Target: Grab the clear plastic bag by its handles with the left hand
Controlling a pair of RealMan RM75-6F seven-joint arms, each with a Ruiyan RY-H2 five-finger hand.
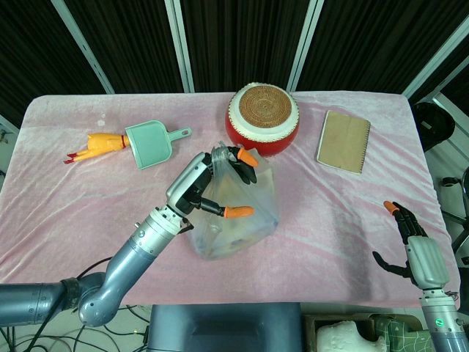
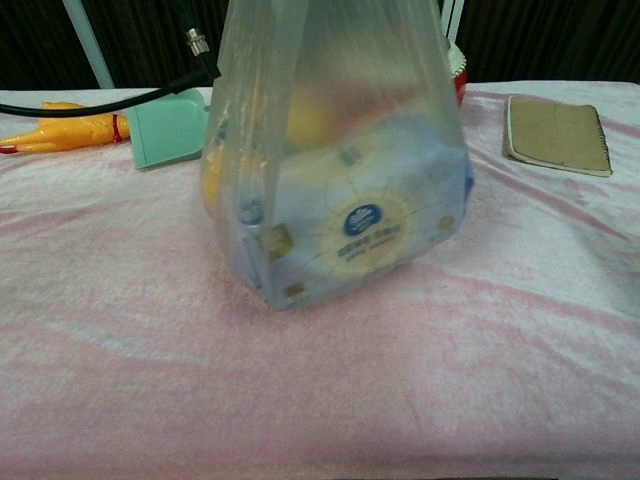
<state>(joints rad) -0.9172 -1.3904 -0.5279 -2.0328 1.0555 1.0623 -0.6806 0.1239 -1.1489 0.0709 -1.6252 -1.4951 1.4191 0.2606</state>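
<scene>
Left hand (image 1: 207, 192) fingers clamped on clear plastic bag (image 2: 335, 160) handles, round-labelled packet (image 2: 372, 238) inside.

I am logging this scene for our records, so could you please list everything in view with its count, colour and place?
clear plastic bag: one, transparent, holding a pale blue pack and something yellow, front centre of the table, top gripped by the left hand.
round red drum with woven top: one, red and tan, behind the bag.
tan spiral notebook: one, far right.
mint green plastic dustpan: one, far left.
yellow rubber chicken: one, yellow and orange, left of the dustpan.
pink tablecloth: one, covering the table.
left hand: grey with orange fingertips, at the bag's top.
right hand: same colours, front right edge, holding nothing.
</scene>
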